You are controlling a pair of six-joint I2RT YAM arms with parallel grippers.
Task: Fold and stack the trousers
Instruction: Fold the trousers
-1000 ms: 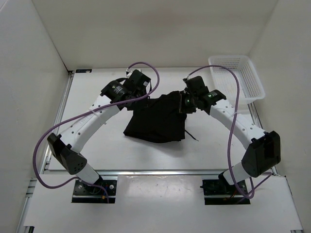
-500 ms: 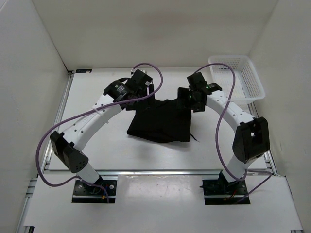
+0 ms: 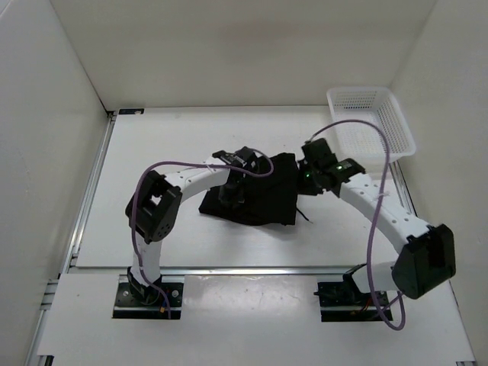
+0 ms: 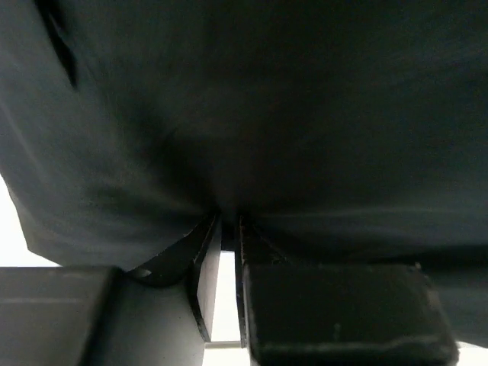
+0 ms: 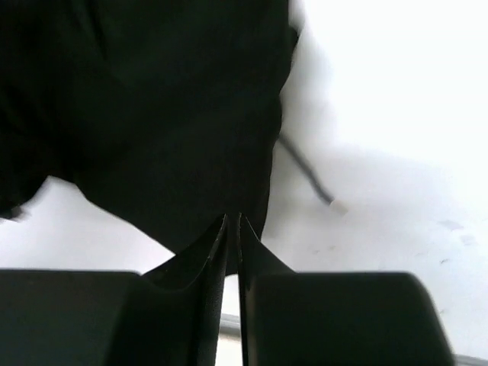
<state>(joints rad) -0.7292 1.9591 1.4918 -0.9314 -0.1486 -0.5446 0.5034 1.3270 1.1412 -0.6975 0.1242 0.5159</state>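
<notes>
Top external: soft black trousers (image 3: 267,200) (rumpled rectangle); left end effector (image 4: 227,219) pinching fabric, right end effector (image 5: 232,218) narrow.

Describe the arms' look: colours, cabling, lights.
The left arm and right arm have white links, black joint housings. A purple cable loops along each. A green light glows near the right wrist. The left gripper and right gripper are black, tapering.

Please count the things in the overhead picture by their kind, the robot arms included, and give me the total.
Pair of black trousers: 1
White basket: 1
Robot arms: 2, the left arm and the right arm
Total: 4
</notes>
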